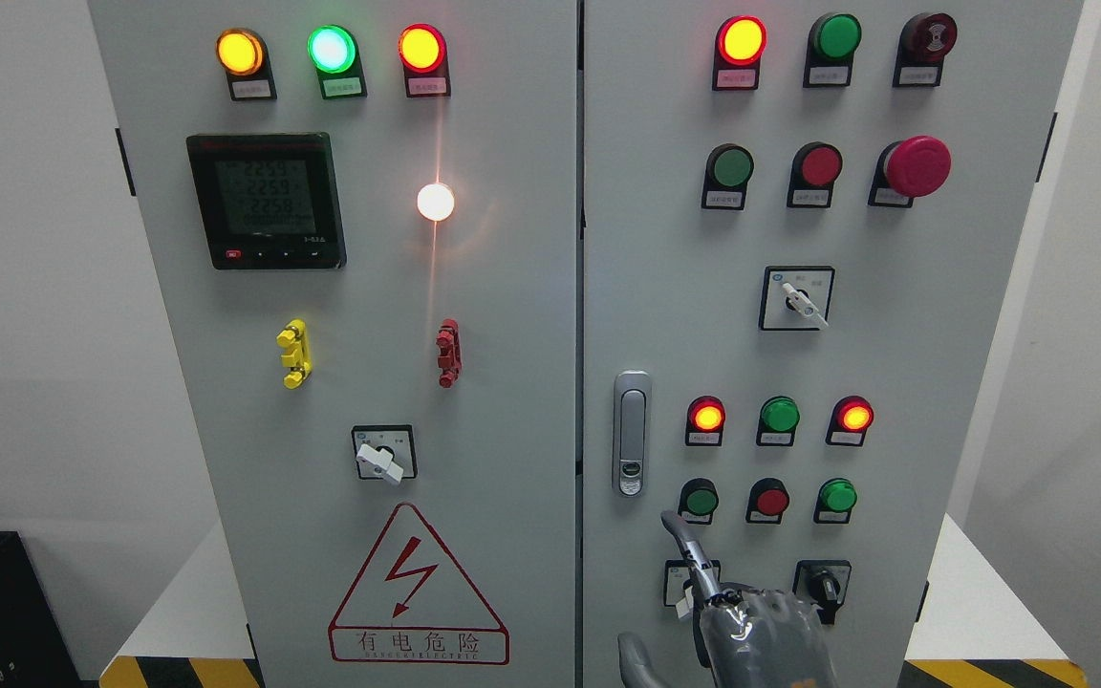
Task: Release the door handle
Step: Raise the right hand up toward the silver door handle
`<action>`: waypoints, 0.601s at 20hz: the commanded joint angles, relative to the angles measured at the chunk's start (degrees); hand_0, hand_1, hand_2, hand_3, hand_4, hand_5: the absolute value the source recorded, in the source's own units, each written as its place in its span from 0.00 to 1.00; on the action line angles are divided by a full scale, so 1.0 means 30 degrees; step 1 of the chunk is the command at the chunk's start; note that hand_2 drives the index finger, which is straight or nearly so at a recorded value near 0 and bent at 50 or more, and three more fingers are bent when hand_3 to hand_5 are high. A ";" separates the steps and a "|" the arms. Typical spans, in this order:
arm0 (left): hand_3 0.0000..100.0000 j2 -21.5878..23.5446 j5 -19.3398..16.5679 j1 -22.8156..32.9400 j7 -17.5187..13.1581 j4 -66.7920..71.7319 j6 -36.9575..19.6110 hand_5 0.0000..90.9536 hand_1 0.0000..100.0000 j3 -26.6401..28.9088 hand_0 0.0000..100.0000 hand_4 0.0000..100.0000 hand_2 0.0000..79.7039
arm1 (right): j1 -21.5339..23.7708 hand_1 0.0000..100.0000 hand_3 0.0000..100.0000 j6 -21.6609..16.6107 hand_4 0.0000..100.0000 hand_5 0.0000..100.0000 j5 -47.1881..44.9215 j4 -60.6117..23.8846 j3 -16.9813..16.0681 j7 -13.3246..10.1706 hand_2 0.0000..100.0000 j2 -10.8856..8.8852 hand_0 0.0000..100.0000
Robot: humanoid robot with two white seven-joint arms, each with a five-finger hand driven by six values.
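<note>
My right hand [732, 612] sits at the lower centre-right of the frame, rising from the bottom edge in front of the right cabinet door [895, 363]. One finger [684, 545] extends up and to the left; a second curved digit shows at the bottom edge, left of the palm. The hand is closed in a pointing pose and grips nothing. The extended fingertip ends just below the door handle [631, 435] and does not touch it.

The door handle is a silver, upright latch at the left edge of the right door, near the centre seam, slightly below mid-height of the frame. It lies flush in its housing, with a keyhole at its lower end.

My hand covers part of a selector switch [677, 581] at the lower right. A second black selector [823, 583] stands just right of my hand.
</note>
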 commanded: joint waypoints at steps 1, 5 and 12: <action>0.00 0.0000 0.0000 0.0000 -0.0011 0.0000 0.0030 0.00 0.56 0.0000 0.12 0.00 0.00 | -0.0882 0.39 1.00 0.0098 1.00 1.00 0.1734 0.1666 0.0221 0.0002 0.00 0.1023 0.44; 0.00 0.0000 0.0000 0.0000 -0.0011 0.0000 0.0001 0.00 0.56 0.0000 0.12 0.00 0.00 | -0.1352 0.39 1.00 0.1006 1.00 1.00 0.2585 0.2076 0.0309 0.0060 0.00 0.1288 0.44; 0.00 0.0000 0.0000 0.0000 -0.0011 0.0000 0.0001 0.00 0.56 0.0000 0.12 0.00 0.00 | -0.1850 0.38 1.00 0.1972 1.00 1.00 0.3084 0.3013 0.0719 0.0119 0.00 0.1611 0.44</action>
